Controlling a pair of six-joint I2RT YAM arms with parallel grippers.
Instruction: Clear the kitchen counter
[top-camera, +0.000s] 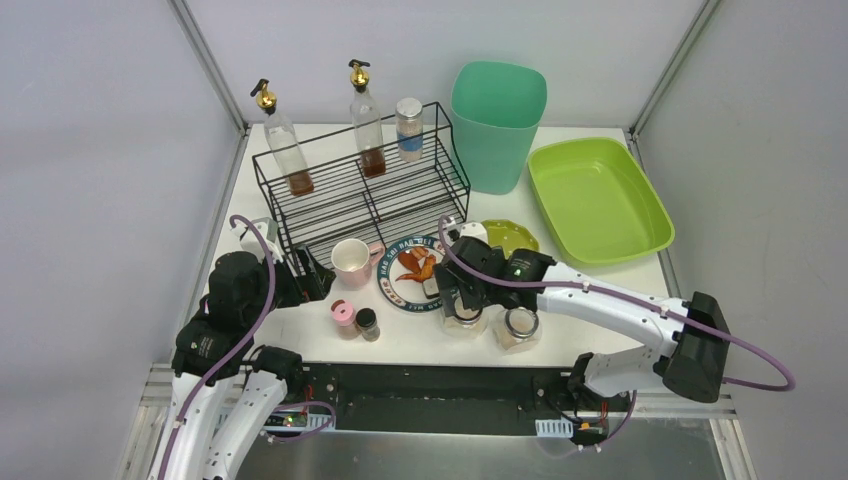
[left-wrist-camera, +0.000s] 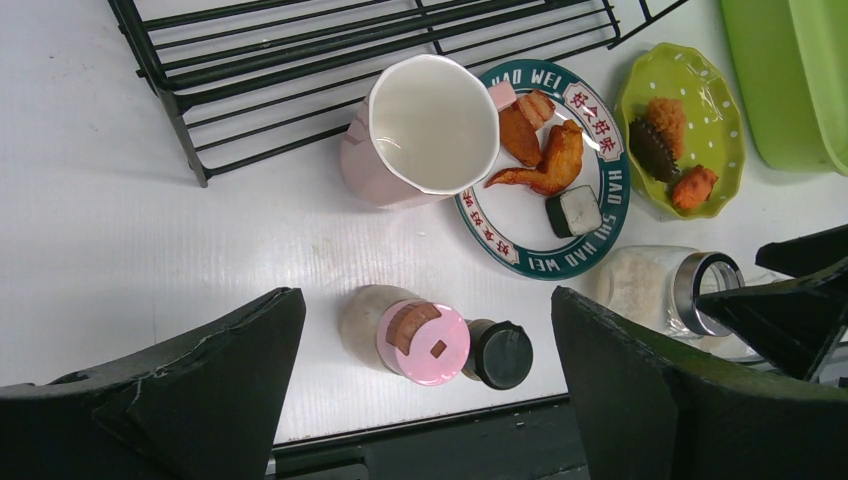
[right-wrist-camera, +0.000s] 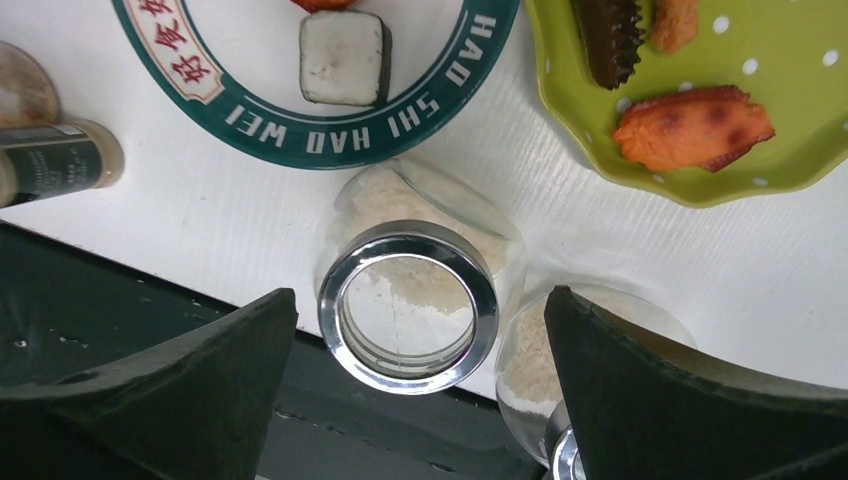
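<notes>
Spread wide, the right gripper (right-wrist-camera: 420, 300) straddles a chrome-rimmed jar (right-wrist-camera: 420, 215) just nearside of the lettered plate (right-wrist-camera: 330, 140). Its jaws are apart and touch nothing visible, probably lined up for a grasp. Only this wrist view shows that gap; from above, the fingers cover part of the jar. The left gripper (left-wrist-camera: 428, 300), jaws likewise parted, hovers to the left of a pink-capped jar (left-wrist-camera: 422, 342) and a black-capped shaker (left-wrist-camera: 500, 355) near the plate's near-left edge. Beneath everything lies the kitchen counter (left-wrist-camera: 150, 230), crowded. Beyond the plate, only the top view shows pump bottles (top-camera: 283, 150) on the wire rack (top-camera: 360, 195) and a teal bin (top-camera: 497, 125), likely destinations.
</notes>
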